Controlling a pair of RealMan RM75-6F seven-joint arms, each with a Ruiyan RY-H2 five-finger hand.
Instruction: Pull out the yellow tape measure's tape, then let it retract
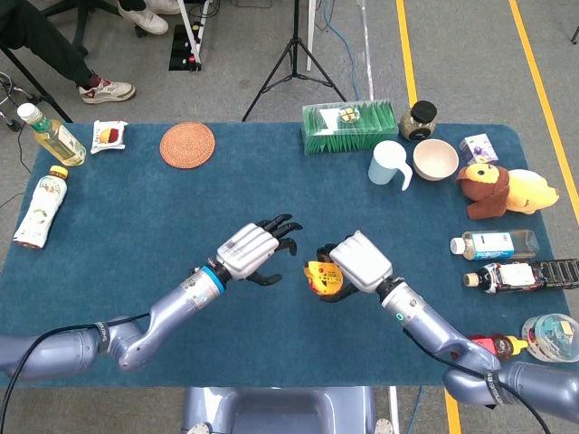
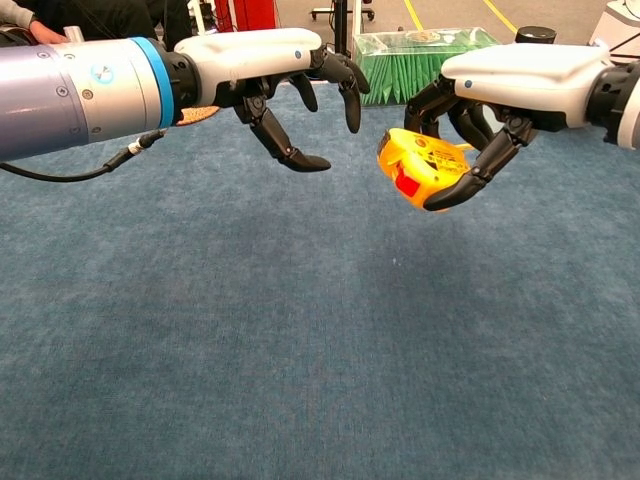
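The desk [image 1: 136,208] with its blue cloth carries everything, and both arms work above its near middle; the right robot hand [image 2: 500,95] has its fingers wrapped round the yellow tape measure [image 2: 425,165] and holds it lifted off the cloth, red button facing the chest view; the left robot hand [image 2: 290,70] hovers just beside it with fingers spread and nothing in them, near the case but not touching.

The step in hand, as I judge it, is catching the tape's end tab; no tape shows drawn out yet, and the tab itself is too small to make out in either view; so the left hand should close in on the face of the case turned toward it, pinch the tab between thumb and a fingertip, then draw straight away from the case, level with the slot; the right hand should keep its hold firm and still, off the red button, so the case does not twist; release the tab gently so the blade does not whip back.
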